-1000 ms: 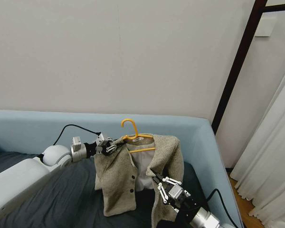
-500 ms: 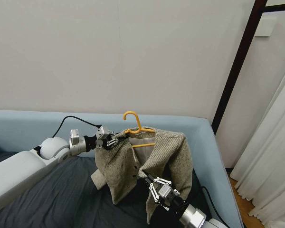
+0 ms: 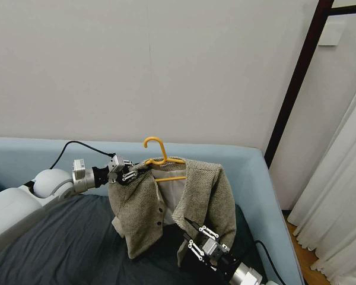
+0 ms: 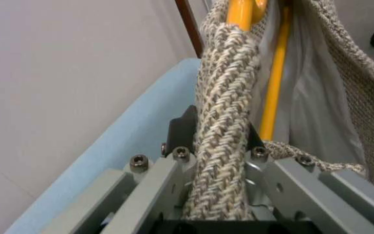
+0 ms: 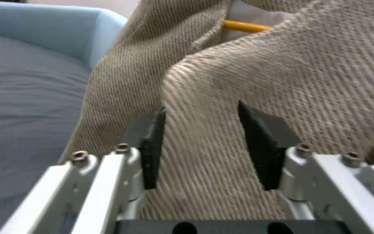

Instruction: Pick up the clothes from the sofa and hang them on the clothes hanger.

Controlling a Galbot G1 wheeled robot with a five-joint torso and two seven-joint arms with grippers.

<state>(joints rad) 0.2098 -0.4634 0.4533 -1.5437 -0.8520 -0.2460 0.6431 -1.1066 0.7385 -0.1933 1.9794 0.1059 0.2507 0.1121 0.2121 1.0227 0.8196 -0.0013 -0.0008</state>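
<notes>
Blue-grey upholstery runs along the far side of the scene, and the sofa (image 3: 24,155) has a dark seat in front of it. From the left the robot's left arm reaches across, and the left gripper (image 3: 130,173) is clamped tight on the shoulder of the cardigan (image 3: 207,184). The left wrist view shows that gripper (image 4: 216,156) pinching the braided edge of the cardigan (image 4: 226,97), with the yellow hanger (image 4: 274,73) running just behind it. In the last second this gripper has carried its load up and to the left. The hanger (image 3: 172,177) now sits higher against the wall than before, and the garment hangs nearly free above the seat, open at the front and draped over both hanger arms. Lower and to the right, near the robot, the right gripper (image 3: 203,242) has sunk a little and sits at the hem of the cardigan's right panel. In the right wrist view its pads (image 5: 151,146) stand well apart, with a fold of the cardigan (image 5: 317,87) lying in the gap unpinched and a bit of the hanger (image 5: 249,26) showing beyond. I judge that the cardigan is already on the hanger and the lift is still under way. What remains appears to be taking hold of it again with the right gripper.
</notes>
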